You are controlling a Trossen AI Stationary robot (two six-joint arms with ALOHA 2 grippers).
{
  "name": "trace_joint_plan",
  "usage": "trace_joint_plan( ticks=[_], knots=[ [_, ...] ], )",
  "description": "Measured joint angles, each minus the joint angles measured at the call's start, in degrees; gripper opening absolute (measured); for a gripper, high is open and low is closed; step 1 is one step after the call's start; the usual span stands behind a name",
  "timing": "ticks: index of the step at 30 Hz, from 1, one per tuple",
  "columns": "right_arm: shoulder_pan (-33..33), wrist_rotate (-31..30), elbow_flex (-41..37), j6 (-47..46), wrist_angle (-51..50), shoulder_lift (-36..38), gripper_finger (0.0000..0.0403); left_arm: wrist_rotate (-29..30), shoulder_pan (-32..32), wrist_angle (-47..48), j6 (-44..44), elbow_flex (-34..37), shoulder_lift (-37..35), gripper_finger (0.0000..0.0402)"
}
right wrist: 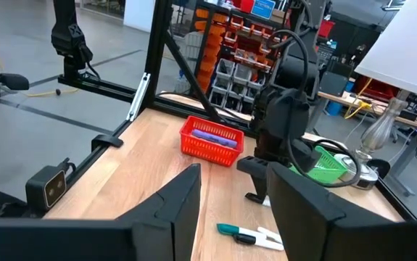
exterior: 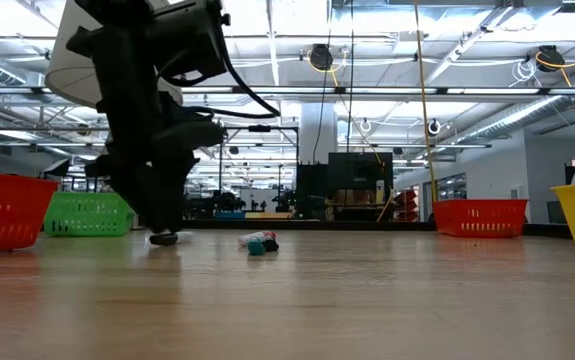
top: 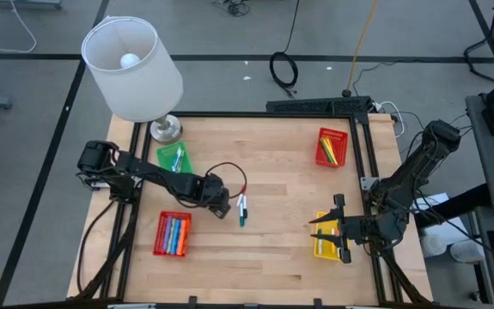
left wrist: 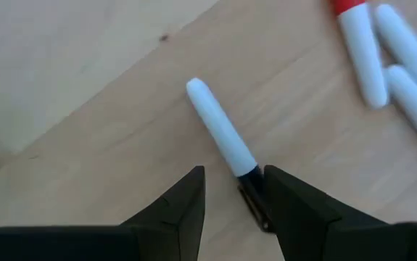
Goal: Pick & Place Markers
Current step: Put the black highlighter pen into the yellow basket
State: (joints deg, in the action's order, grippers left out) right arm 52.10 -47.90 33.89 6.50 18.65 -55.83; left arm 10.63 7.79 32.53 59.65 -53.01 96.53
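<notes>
Left pincer (top: pixel 222 204) low over mid-bench, fingers parted around the dark cap end of a white-barrelled marker (left wrist: pixel 221 130) lying flat on the pale wooden bench (top: pixel 272 257); contact with the fingers cannot be told. Three more white markers (top: pixel 242 209), one red-capped and one green-ended, lie just beside it. Right pincer (top: pixel 326 228) hovers beside the yellow rectangular basket (top: pixel 322 249) at the bench's right edge, fingers apart, empty. Red basket (top: pixel 173 234) holds coloured markers.
</notes>
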Motion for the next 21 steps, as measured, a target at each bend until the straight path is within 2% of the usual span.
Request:
trace_joint_plan(
  ticks=[13,21],
  knots=[
    [0.0,0.0,0.0,0.2,0.2,0.0,0.0144,-1.0,0.1,-1.1,1.2,0.0,0.1,0.0149],
    [0.0,0.0,0.0,0.1,0.2,0.0,0.0145,-0.6,0.5,-1.2,-11.5,-0.2,3.2,0.0149]
  ],
)
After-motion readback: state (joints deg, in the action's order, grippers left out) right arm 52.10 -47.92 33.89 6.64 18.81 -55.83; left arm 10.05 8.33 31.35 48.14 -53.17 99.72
